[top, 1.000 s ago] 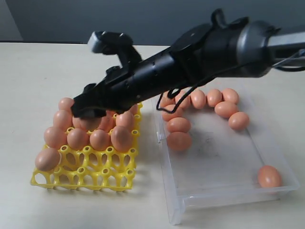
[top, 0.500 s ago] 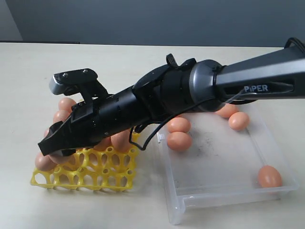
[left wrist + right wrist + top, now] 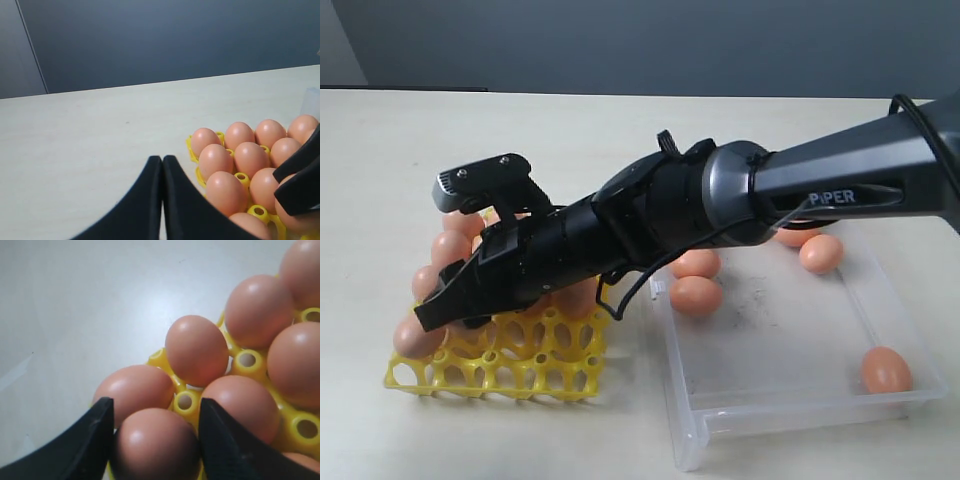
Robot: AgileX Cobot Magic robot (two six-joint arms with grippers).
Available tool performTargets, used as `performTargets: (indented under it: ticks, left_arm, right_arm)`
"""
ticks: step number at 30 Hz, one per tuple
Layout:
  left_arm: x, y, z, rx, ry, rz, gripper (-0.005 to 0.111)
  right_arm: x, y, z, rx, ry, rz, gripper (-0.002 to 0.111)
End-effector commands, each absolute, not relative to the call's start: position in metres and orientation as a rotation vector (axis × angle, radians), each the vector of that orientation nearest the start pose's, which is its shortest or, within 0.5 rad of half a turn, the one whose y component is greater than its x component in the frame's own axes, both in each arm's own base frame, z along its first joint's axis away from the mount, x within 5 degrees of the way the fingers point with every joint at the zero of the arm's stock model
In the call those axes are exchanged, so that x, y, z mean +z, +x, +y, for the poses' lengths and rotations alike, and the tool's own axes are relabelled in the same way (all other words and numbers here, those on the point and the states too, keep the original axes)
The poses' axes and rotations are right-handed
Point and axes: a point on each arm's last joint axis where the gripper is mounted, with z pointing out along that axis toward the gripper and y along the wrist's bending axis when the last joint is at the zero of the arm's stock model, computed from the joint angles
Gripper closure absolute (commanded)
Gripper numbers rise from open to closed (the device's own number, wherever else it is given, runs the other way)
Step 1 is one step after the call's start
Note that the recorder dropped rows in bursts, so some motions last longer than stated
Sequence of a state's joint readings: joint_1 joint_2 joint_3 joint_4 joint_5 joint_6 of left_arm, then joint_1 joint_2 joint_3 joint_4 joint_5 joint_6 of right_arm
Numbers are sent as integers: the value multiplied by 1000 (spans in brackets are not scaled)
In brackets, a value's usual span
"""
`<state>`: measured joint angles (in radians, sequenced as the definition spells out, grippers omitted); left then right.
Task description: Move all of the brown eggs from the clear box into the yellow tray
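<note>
In the exterior view, your right gripper point(image 3: 450, 310) had reached across the middle and hung low over the near-left part of the yellow tray point(image 3: 535, 365). The arm's body hid most of the tray's filled cups. The clear box point(image 3: 770, 410) lay well apart to the right, and several brown eggs point(image 3: 697, 296) were visible in it, some along the far side and one alone in the near corner. The left arm did not show here, so the right arm was the only one at the tray.

In the left wrist view, your left gripper point(image 3: 162, 159) had its fingers pressed together with nothing between them. It sat above bare table point(image 3: 75, 150), just beside the tray's filled rows and clear of the work.

In the right wrist view, the two dark fingers sat against either side of the held egg point(image 3: 155, 445), so the grip looked closed on it. The egg's long axis seemed to run along the fingers, pointing down toward the tray. Neighbouring eggs sat just beyond it, and a yellow peg showed between them. The cup directly beneath was hidden by the egg itself, so you could not have confirmed from this view whether it was seated. I judged the placement turned on the egg standing straight over that inner cup before the fingers parted.
</note>
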<state>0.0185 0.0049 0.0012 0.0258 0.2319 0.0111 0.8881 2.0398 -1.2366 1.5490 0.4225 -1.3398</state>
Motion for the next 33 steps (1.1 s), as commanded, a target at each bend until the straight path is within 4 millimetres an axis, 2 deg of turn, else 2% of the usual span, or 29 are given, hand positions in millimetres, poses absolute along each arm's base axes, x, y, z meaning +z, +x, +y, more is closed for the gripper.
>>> performTargets:
  ticks: [1, 5, 6, 11, 14, 30, 33]
  left_arm:
    - [192, 56, 1, 38, 19, 1715, 106]
    - [192, 56, 1, 38, 19, 1715, 106]
    - [192, 56, 1, 38, 19, 1715, 106]
    - [192, 56, 1, 38, 19, 1715, 106]
    - [192, 56, 1, 38, 19, 1715, 106]
    - [192, 56, 1, 38, 19, 1715, 106]
    - [192, 56, 1, 38, 19, 1715, 106]
  right_arm:
    - [151, 241, 358, 1009, -1053, 2211, 108]
    - [146, 240, 358, 1018, -1064, 2222, 107]
    - [146, 240, 358, 1016, -1069, 2218, 104]
    - [149, 242, 361, 1019, -1088, 2190, 73]
    - [150, 242, 362, 1012, -1103, 2177, 64]
    - [148, 241, 360, 962, -1195, 2146, 63]
    - [148, 241, 360, 961, -1197, 2145, 56]
